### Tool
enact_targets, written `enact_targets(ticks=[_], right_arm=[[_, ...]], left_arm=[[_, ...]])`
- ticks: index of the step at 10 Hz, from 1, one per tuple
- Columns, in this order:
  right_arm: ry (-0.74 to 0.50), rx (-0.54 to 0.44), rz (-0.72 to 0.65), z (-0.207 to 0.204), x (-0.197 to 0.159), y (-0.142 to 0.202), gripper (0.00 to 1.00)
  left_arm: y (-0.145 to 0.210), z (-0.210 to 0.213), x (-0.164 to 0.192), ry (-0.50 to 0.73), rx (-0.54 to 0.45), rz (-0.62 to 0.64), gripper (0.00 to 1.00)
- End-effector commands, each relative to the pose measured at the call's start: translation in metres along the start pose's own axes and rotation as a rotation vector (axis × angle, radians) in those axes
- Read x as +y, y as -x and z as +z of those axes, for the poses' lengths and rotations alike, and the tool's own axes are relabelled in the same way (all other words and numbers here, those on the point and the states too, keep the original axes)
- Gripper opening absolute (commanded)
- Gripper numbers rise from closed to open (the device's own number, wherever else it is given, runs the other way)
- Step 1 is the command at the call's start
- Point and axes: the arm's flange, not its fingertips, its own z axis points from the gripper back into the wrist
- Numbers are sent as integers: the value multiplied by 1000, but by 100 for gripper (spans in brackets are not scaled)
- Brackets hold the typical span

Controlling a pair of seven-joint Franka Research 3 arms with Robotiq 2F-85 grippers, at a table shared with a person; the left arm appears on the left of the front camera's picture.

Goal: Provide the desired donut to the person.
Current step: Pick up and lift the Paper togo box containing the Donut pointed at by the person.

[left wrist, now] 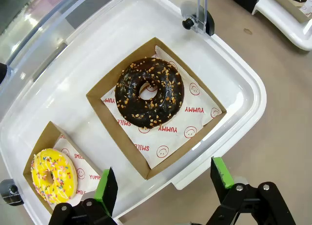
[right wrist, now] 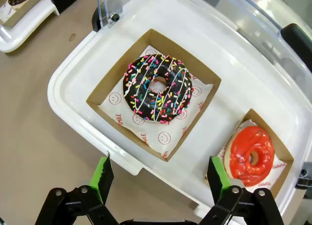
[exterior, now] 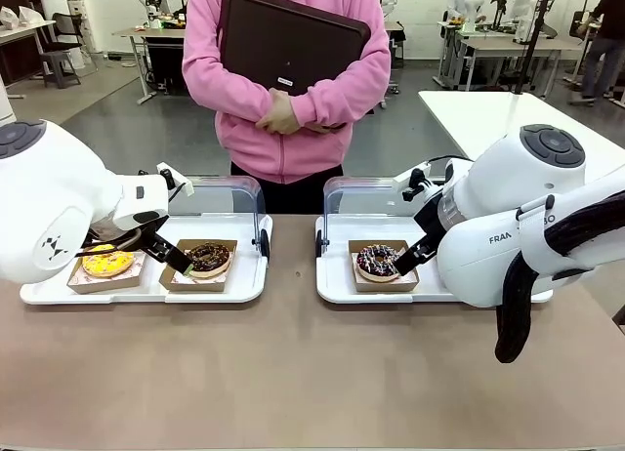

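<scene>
The person [exterior: 283, 129] in a pink hoodie stands at the far side, hugging a dark tray [exterior: 288, 39] to the chest. A chocolate donut with nut bits [left wrist: 149, 92] lies in a cardboard box in the left white tray [left wrist: 243, 84], beside a yellow sprinkled donut [left wrist: 52, 175]. My left gripper [left wrist: 164, 182] hovers open above that tray's near edge. In the right tray [right wrist: 73, 84] a chocolate donut with coloured sprinkles [right wrist: 158, 87] sits beside a red glazed donut [right wrist: 251, 156]. My right gripper [right wrist: 161, 178] hangs open over that tray's near rim. Both grippers are empty.
Each tray has a clear lid [exterior: 227, 190] standing open at its back, held by black hinge knobs [left wrist: 189, 23]. Bare brown table [exterior: 293, 373] lies in front of the trays. A white table [exterior: 508, 114] stands at the far right.
</scene>
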Motion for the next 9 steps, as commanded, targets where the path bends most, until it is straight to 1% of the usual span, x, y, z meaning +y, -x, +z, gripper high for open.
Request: enact_targets(ticks=[1, 3, 4, 5, 6, 7, 9], right_arm=[[0, 0, 0, 0, 0, 0, 100], [0, 0, 0, 0, 0, 0, 100], [-42, 9, 18, 21, -9, -7, 100], [-61, 20, 15, 47, -28, -1, 100], [-87, 7, 16, 76, -51, 12, 100], [-161, -17, 14, 105, -78, 26, 100], [-270, -114, 41, 139, -117, 63, 100]], left_arm=[[0, 0, 0, 0, 0, 0, 100], [0, 0, 0, 0, 0, 0, 100], [2, 22, 15, 19, 0, 2, 100], [13, 45, 35, 45, -5, 16, 100], [27, 65, 53, 94, -21, 28, 100], [38, 82, 80, 128, -39, 28, 100], [66, 103, 105, 210, -95, 6, 100]])
